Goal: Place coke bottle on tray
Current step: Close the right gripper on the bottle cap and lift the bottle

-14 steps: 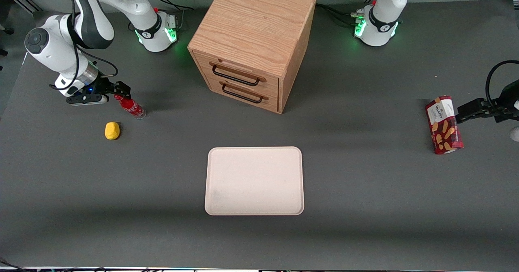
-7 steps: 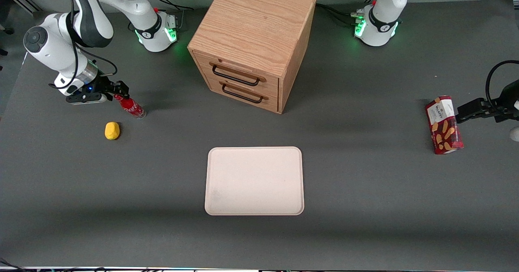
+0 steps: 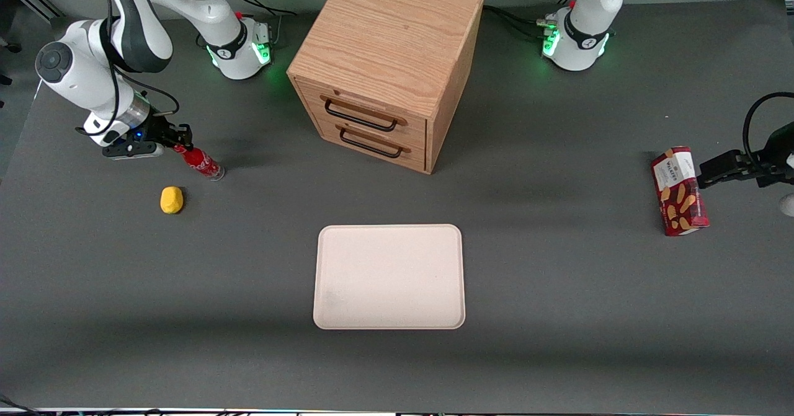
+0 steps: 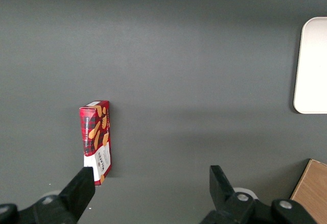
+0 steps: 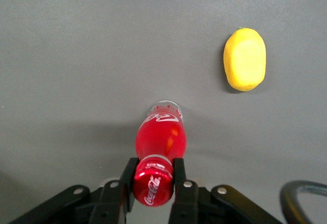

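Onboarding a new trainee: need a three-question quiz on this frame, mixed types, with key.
1. True or false: the gripper is shut on the neck of the coke bottle.
2. Multiple choice: what lies on the tray? A. the bottle B. the lemon C. nothing
3. Short answer: which object lies nearest the bottle?

Key:
1. True. In the wrist view both fingers press the neck just under the cap.
2. C. The bottle is at the working arm's end of the table, farther from the front camera than the tray.
3. The lemon, apart from it and nearer the front camera.
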Motion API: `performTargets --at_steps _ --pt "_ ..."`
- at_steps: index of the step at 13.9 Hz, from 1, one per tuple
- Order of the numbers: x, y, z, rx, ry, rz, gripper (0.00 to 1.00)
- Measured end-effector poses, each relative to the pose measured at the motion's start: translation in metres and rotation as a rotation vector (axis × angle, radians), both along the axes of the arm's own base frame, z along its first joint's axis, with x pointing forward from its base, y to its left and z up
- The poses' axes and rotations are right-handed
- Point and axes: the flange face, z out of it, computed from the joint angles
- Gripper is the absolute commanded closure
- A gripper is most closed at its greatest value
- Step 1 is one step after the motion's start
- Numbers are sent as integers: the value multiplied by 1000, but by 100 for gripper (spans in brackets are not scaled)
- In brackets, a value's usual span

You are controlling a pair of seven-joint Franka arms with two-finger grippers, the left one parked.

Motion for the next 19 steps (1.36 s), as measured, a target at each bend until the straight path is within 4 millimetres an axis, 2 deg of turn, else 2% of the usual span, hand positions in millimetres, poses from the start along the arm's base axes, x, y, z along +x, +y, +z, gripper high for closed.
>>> performTargets --at_steps 2,5,7,11,13,16,19 --pt "7 -3 12 -2 19 -2 100" --pt "30 -6 57 -14 21 4 100" --pt "46 -7 97 -24 20 11 100" --pt "71 -7 198 -45 15 16 100" --pt "79 -3 241 -57 5 20 100" --pt "89 1 291 -57 23 16 100" --pt "96 5 332 -53 34 8 100"
